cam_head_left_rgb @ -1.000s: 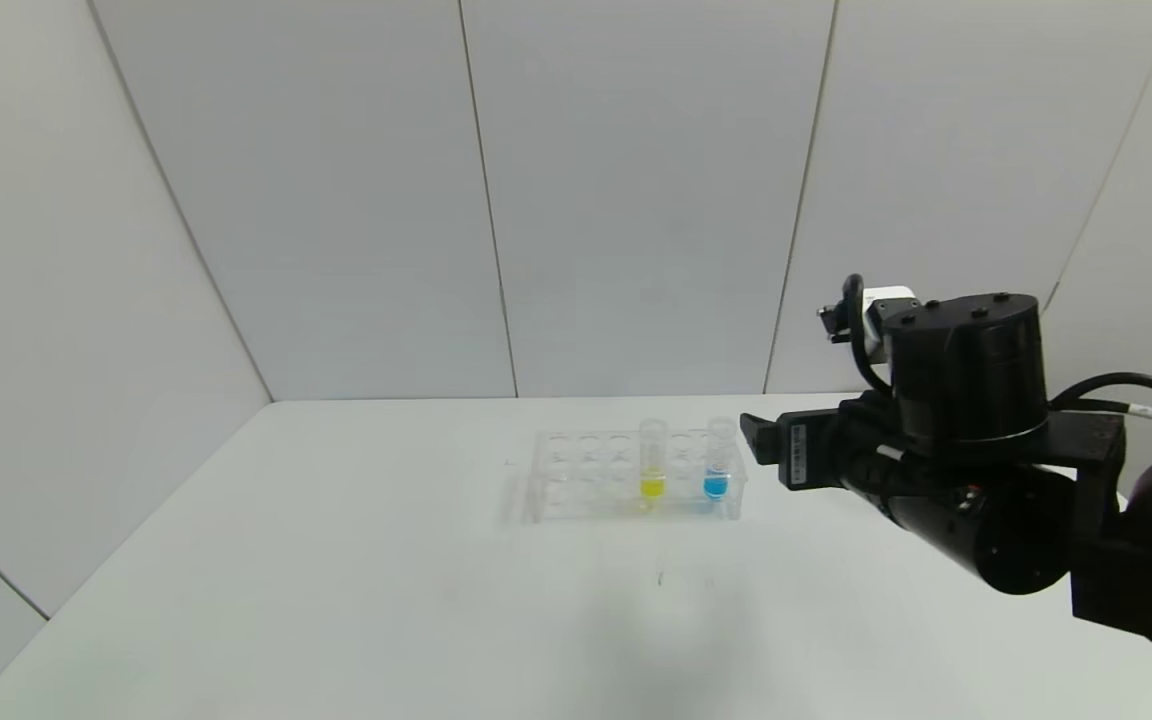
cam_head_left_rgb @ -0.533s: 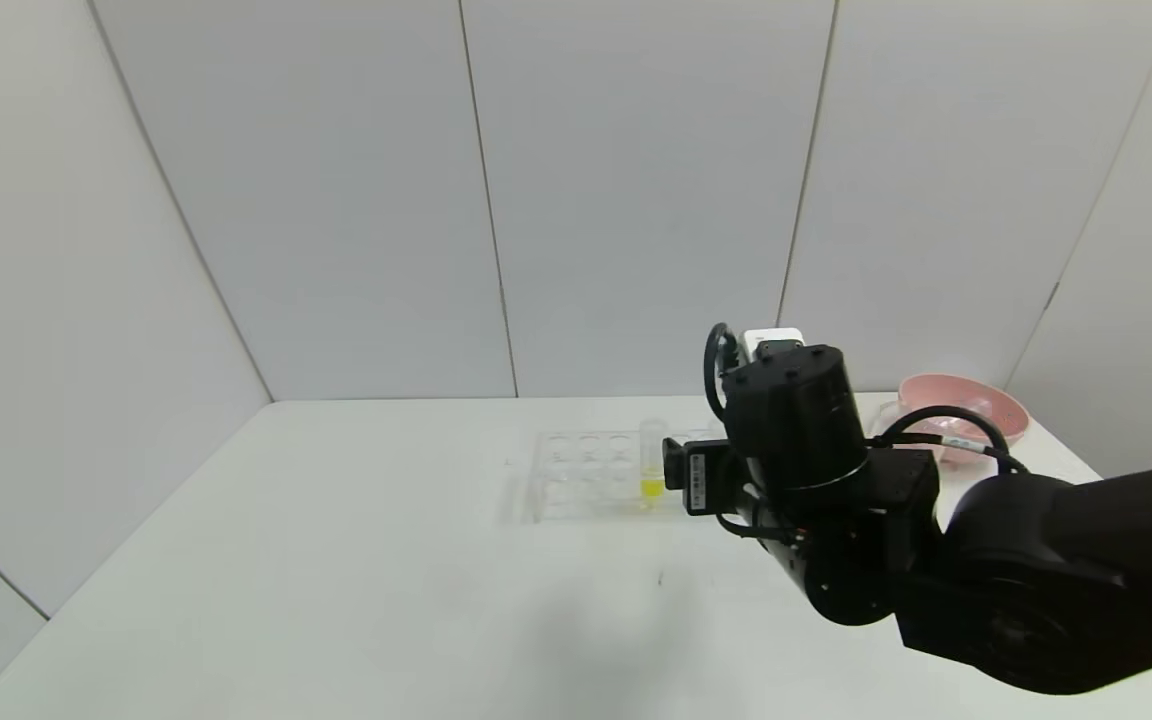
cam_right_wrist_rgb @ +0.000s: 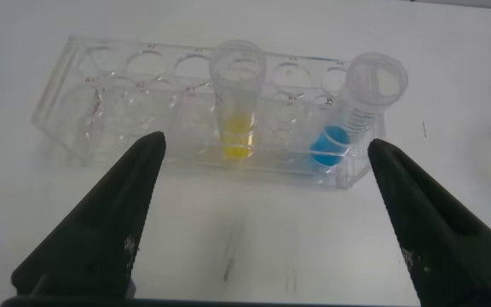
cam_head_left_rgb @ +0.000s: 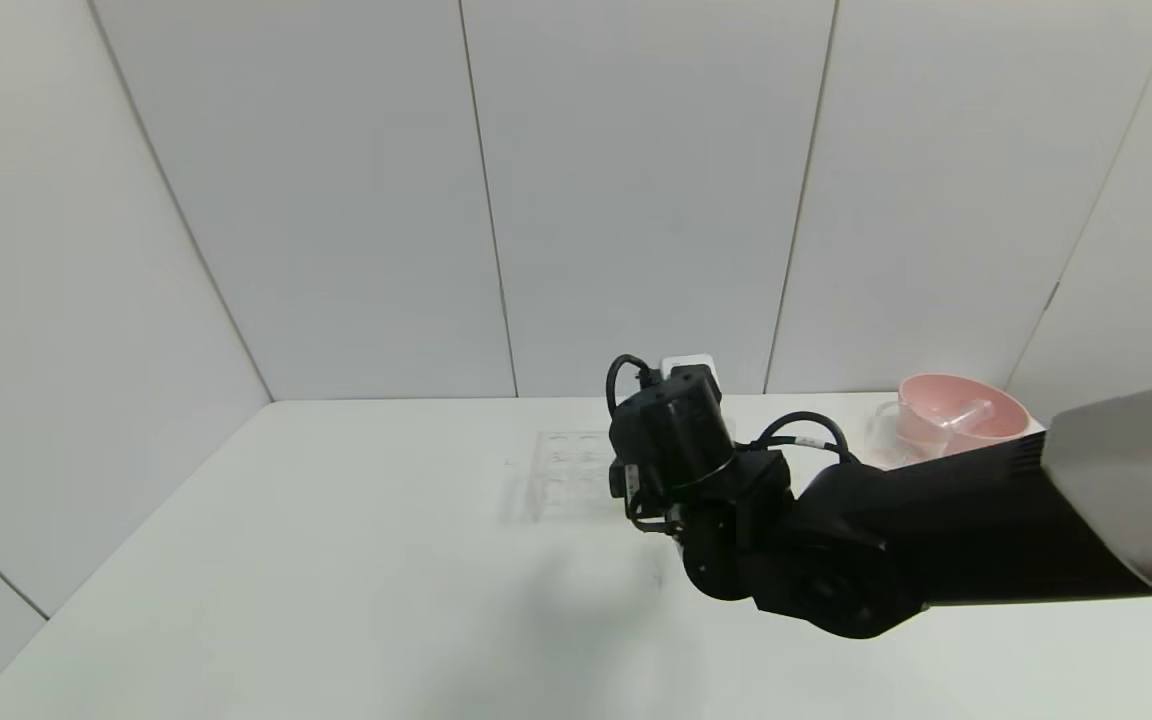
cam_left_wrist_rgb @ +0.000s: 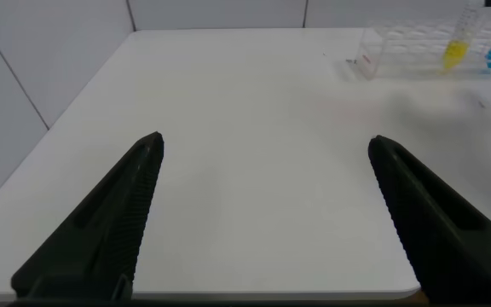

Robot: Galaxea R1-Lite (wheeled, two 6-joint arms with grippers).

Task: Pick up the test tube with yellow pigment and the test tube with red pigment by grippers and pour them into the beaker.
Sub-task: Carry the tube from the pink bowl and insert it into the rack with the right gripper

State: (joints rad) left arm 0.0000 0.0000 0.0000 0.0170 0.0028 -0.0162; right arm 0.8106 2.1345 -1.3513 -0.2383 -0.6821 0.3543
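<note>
The right hand point(cam_right_wrist_rgb: 267, 222) hangs over the white tabletop point(cam_head_left_rgb: 336, 560), just in front of the clear tube rack point(cam_right_wrist_rgb: 199, 115), and its two black fingers point(cam_right_wrist_rgb: 101, 230) stand wide apart with nothing between them. In the right wrist view the test tube with yellow pigment point(cam_right_wrist_rgb: 237, 107) stands upright in the rack, and it lies between the two fingers but farther away, not touched by them. A tube with blue liquid point(cam_right_wrist_rgb: 356, 111) stands in the same rack beside it, a little tilted.

In the head view the right arm covers most of the rack, so only the left end of the rack shows. A pink bowl point(cam_head_left_rgb: 961, 410) stands at the far right of the tabletop, well apart from the rack.

The left hand point(cam_left_wrist_rgb: 267, 213) is held well above the near edge of the tabletop, far from the rack, with its fingers also apart and empty.
</note>
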